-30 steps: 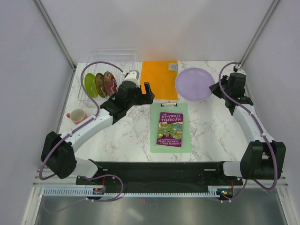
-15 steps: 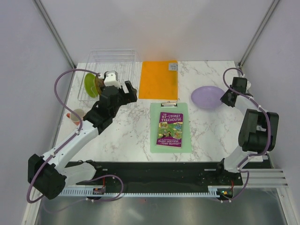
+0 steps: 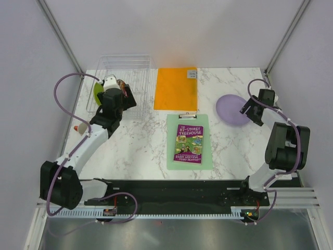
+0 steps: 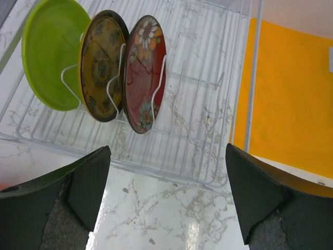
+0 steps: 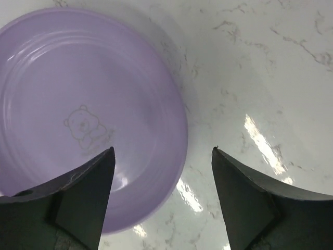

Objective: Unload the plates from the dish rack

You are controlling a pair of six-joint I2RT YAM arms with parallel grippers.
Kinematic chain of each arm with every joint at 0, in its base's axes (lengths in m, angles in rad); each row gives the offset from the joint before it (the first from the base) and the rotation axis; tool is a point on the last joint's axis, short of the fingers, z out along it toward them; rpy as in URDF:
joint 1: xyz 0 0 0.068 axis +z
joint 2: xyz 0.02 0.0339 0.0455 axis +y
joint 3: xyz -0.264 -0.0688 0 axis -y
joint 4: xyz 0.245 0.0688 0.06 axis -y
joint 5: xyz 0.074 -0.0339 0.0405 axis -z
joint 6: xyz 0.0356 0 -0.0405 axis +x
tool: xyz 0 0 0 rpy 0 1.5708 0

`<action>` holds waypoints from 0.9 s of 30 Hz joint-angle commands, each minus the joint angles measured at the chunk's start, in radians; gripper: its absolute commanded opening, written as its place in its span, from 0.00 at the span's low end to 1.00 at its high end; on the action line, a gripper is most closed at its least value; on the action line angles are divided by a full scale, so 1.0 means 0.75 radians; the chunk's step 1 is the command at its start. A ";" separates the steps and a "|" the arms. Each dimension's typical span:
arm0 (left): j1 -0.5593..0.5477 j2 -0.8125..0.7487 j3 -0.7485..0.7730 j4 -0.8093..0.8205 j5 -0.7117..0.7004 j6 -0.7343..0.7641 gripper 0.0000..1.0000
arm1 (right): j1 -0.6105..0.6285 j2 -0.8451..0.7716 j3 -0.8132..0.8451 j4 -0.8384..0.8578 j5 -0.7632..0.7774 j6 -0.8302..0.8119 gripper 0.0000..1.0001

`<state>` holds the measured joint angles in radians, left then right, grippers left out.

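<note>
Marble table (image 3: 140, 151): clear dish rack (image 3: 143, 83) at far left, orange sheet (image 3: 177, 88) just beside it, green clipboard (image 3: 170, 148) bearing a book (image 3: 188, 143) nearer the arms. Lime green plate (image 4: 52, 57), yellow patterned plate (image 4: 101, 65) and dark red plate (image 4: 145, 73) stand upright between the rack's tines; the lilac plate (image 5: 78, 104) lies flat at far right. Left gripper (image 4: 166, 156), jaws wide apart and empty, faces the racked plates across the rack's near rim; right gripper (image 5: 162, 156), spread and holding nothing, hovers over the lilac plate's edge.

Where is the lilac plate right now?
In the top view the lilac plate lies flat on the right side of the table, right of the orange sheet, with the open right gripper over its edge.
</note>
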<state>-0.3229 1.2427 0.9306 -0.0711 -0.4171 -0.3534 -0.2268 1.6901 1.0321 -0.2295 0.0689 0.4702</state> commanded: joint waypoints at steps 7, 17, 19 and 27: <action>0.068 0.384 0.262 0.234 -0.172 0.248 0.91 | 0.045 -0.707 -0.041 -0.136 0.017 -0.107 0.91; 0.144 0.607 0.395 0.213 -0.166 0.189 0.85 | 0.049 -0.855 0.041 -0.240 -0.059 -0.134 0.93; 0.154 0.634 0.410 0.207 -0.158 0.191 0.85 | 0.049 -0.846 0.035 -0.240 -0.077 -0.134 0.93; 0.201 0.771 0.471 0.166 -0.056 0.115 0.72 | 0.047 -0.824 0.023 -0.234 -0.090 -0.136 0.93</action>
<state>-0.1902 1.7813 1.2373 0.0467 -0.5026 -0.2150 -0.1917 1.0691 1.0431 -0.4076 0.0170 0.3870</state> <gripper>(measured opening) 0.738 0.928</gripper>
